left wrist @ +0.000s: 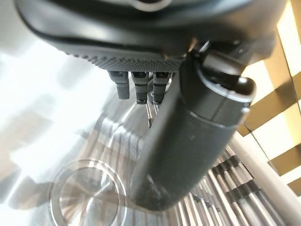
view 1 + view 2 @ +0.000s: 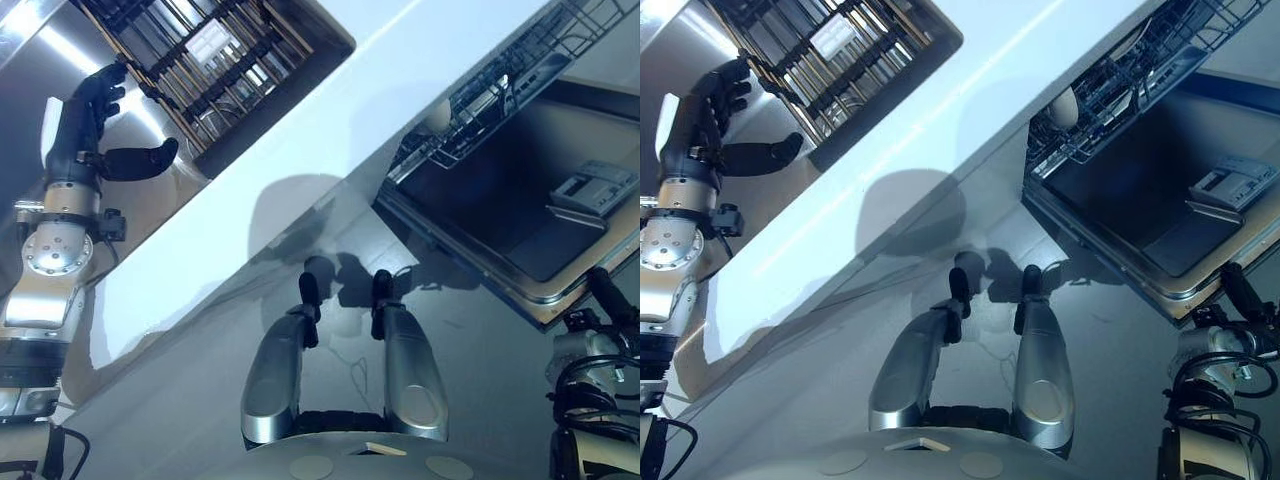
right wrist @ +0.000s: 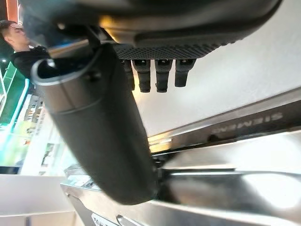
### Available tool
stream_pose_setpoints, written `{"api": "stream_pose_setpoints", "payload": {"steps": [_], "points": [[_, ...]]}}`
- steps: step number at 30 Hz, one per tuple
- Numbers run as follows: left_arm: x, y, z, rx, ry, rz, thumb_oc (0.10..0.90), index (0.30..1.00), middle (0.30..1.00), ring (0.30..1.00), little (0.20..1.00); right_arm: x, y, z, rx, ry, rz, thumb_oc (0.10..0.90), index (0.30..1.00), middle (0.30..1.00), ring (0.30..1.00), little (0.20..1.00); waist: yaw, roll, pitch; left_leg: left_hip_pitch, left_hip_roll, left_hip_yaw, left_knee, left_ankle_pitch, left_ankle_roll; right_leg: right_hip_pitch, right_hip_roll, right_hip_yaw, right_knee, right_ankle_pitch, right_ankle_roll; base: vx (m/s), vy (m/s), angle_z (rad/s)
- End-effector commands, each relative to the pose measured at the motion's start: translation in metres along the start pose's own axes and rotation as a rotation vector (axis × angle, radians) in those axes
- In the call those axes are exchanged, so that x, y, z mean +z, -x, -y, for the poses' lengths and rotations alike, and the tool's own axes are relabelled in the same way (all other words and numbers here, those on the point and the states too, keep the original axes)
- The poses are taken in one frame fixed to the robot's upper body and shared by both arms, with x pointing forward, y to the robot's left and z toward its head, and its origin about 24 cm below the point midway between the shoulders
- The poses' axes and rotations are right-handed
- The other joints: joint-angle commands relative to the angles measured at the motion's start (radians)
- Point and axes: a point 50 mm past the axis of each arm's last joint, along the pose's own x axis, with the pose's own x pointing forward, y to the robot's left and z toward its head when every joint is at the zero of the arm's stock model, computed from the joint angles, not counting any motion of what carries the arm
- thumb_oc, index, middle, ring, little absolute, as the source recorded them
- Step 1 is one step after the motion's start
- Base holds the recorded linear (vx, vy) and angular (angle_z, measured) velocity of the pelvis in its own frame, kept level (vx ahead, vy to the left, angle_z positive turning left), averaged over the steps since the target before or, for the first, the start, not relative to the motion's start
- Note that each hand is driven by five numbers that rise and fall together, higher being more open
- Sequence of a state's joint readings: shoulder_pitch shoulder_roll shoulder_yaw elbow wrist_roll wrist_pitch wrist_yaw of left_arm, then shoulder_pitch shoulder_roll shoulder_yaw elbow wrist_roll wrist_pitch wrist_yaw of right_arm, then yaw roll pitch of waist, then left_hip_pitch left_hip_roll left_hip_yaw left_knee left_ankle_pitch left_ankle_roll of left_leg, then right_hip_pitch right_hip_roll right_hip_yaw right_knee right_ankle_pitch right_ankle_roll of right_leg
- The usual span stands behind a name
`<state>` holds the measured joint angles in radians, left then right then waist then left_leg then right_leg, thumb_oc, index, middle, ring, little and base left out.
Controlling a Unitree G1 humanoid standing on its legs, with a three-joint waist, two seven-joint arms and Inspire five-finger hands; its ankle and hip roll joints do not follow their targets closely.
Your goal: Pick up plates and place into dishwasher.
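My left hand (image 2: 88,125) is raised over the steel sink (image 2: 35,60), its fingers straight and its thumb spread, holding nothing. Its fingertips (image 1: 141,89) are close to the dark wire dish rack (image 2: 215,65), where a pale flat item (image 2: 212,40) lies among the bars. The dishwasher (image 2: 520,230) stands open at the right with its wire basket (image 2: 500,85) pulled out. A pale round dish (image 2: 1064,105) sits at the basket's near end. My right hand (image 3: 155,70) hangs low beside the open door (image 3: 225,141) with straight fingers, empty, also seen as my right hand (image 2: 610,292).
A white countertop (image 2: 330,110) runs between the sink and the dishwasher. The sink's round drain (image 1: 87,193) lies below my left hand. A detergent compartment (image 2: 592,190) is set into the door's inner face. A person (image 3: 16,42) stands in the background.
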<state>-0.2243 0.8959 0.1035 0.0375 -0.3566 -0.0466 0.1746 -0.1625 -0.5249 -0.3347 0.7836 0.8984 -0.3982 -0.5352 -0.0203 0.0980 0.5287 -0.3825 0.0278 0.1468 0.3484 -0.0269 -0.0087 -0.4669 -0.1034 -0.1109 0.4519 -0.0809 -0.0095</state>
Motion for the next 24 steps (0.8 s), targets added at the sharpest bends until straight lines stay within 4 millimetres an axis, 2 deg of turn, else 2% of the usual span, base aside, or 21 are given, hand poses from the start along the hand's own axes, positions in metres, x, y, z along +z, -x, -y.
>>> {"api": "stream_pose_setpoints", "payload": {"steps": [1, 7, 11, 14, 19, 24], "points": [[0.044, -0.016, 0.004, 0.091, 0.100, 0.249, 0.800, 0.900, 0.900, 0.900, 0.900, 0.036, -0.016, 0.009, -0.070, -0.078, 0.131, 0.800, 0.900, 0.900, 0.900, 0.900, -0.047, 0.001, -0.009, -0.095, -0.055, 0.011, 0.129, -0.107, 0.023, -0.019, 0.045, -0.071, 0.102, -0.123, -0.002, -0.03, 0.043, 0.00], [0.045, -0.017, 0.013, 0.077, 0.128, 0.240, 0.800, 0.900, 0.900, 0.900, 0.900, 0.048, -0.022, 0.005, -0.062, -0.177, 0.141, 0.800, 0.900, 0.900, 0.900, 0.900, -0.053, 0.030, -0.009, -0.128, -0.070, 0.017, 0.122, -0.088, 0.019, -0.076, 0.038, -0.048, 0.123, -0.114, 0.000, -0.03, 0.065, -0.07], [0.045, -0.017, 0.012, 0.075, 0.138, 0.243, 0.800, 0.900, 0.900, 0.900, 0.900, 0.044, -0.026, 0.002, 0.048, -0.257, 0.068, 0.800, 0.900, 0.900, 0.900, 0.900, -0.054, 0.042, -0.009, -0.117, -0.077, 0.020, 0.105, -0.085, 0.014, -0.075, 0.035, -0.034, 0.120, -0.118, 0.004, 0.00, 0.063, -0.05], [0.048, -0.017, 0.008, 0.076, 0.136, 0.258, 0.800, 0.900, 0.900, 0.900, 0.900, 0.031, -0.024, -0.007, 0.194, -0.295, -0.039, 0.800, 0.900, 0.900, 0.900, 0.900, -0.048, 0.048, -0.009, -0.121, -0.082, 0.019, 0.088, -0.069, 0.013, -0.084, 0.034, -0.030, 0.106, -0.101, 0.003, -0.03, 0.007, -0.04], [0.055, -0.021, 0.002, 0.066, 0.109, 0.283, 0.800, 0.900, 0.900, 0.900, 0.900, 0.010, -0.014, -0.028, 0.529, -0.296, -0.223, 0.800, 0.900, 0.900, 0.900, 0.900, -0.032, 0.040, -0.009, -0.128, -0.087, 0.003, 0.086, -0.066, 0.012, -0.087, 0.031, -0.032, 0.094, -0.090, 0.003, -0.02, -0.046, -0.01], [0.057, -0.021, 0.000, 0.044, 0.077, 0.295, 0.800, 0.900, 0.900, 0.900, 0.900, -0.002, 0.022, -0.066, 1.067, -0.259, -0.328, 0.800, 0.900, 0.900, 0.900, 0.900, -0.014, 0.017, -0.009, -0.125, -0.081, -0.009, 0.095, -0.075, 0.007, -0.068, 0.022, -0.061, 0.089, -0.091, 0.004, 0.01, -0.087, 0.02]]}}
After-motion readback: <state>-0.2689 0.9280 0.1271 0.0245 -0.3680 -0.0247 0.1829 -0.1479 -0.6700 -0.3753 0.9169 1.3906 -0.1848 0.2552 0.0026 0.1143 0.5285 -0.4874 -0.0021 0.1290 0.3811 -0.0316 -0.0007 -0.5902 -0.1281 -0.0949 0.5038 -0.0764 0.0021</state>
